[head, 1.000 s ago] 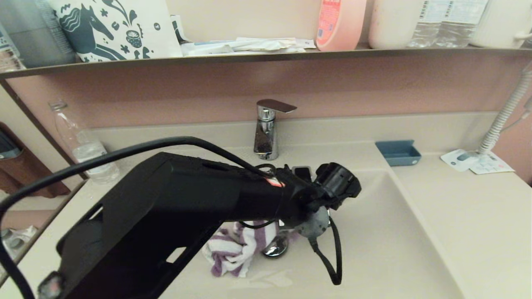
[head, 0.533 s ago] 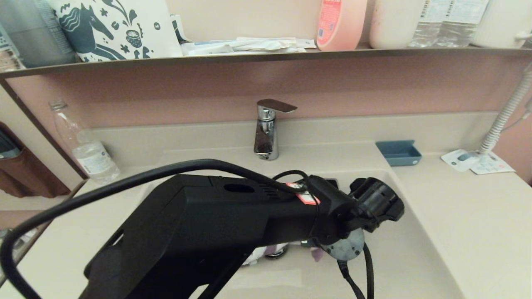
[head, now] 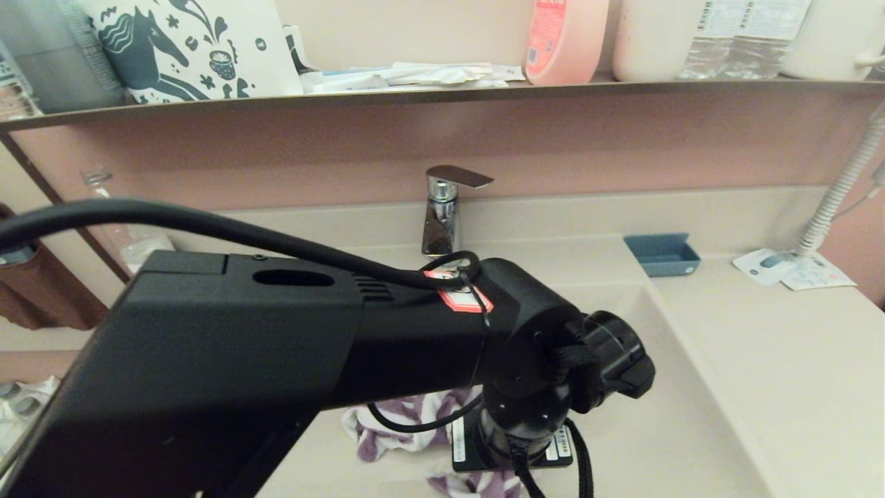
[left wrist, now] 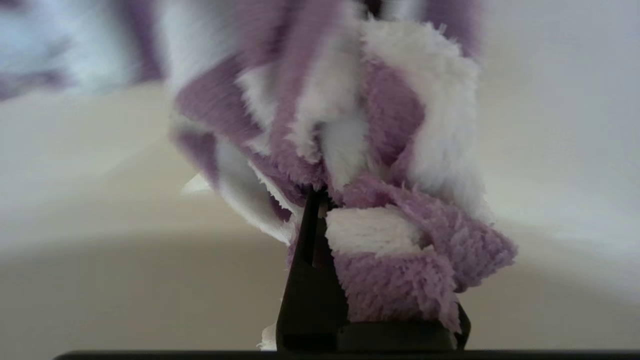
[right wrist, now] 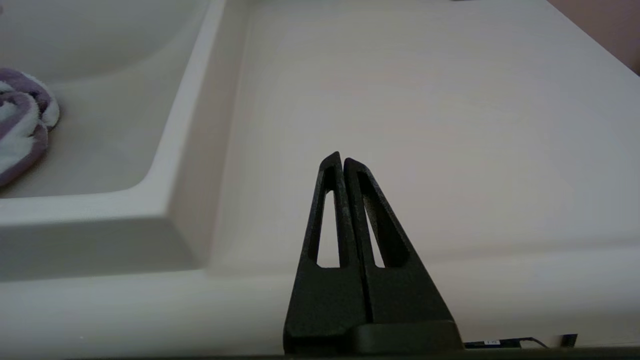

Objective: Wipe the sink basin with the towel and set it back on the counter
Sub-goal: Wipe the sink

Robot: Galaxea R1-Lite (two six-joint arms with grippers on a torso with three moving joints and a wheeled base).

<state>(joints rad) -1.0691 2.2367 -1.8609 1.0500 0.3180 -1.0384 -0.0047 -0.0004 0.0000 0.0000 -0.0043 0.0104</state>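
Note:
My left arm point(head: 387, 346) reaches over the cream sink basin point(head: 664, 429), and its wrist hides the fingers in the head view. The purple-and-white striped towel point(head: 415, 418) lies bunched on the basin floor beneath that wrist. In the left wrist view my left gripper point(left wrist: 320, 200) is shut on a fold of the towel point(left wrist: 380, 150), low over the basin floor point(left wrist: 100, 280). My right gripper point(right wrist: 342, 159) is shut and holds nothing, parked over the counter point(right wrist: 425, 100) to the right of the basin point(right wrist: 115, 100), where the towel point(right wrist: 20, 130) also shows. The drain plug is hidden.
A chrome faucet point(head: 442, 214) stands behind the basin. A blue tray point(head: 662, 254), paper cards point(head: 792, 268) and a coiled cord point(head: 840, 194) sit at the back right of the counter point(head: 781, 360). A plastic bottle point(head: 131, 242) stands back left. A dark-edged shelf point(head: 484, 90) with bottles runs overhead.
My left arm swept right across the basin, then pulled back toward the front, dragging the towel along the floor. The drain plug seen earlier is now covered.

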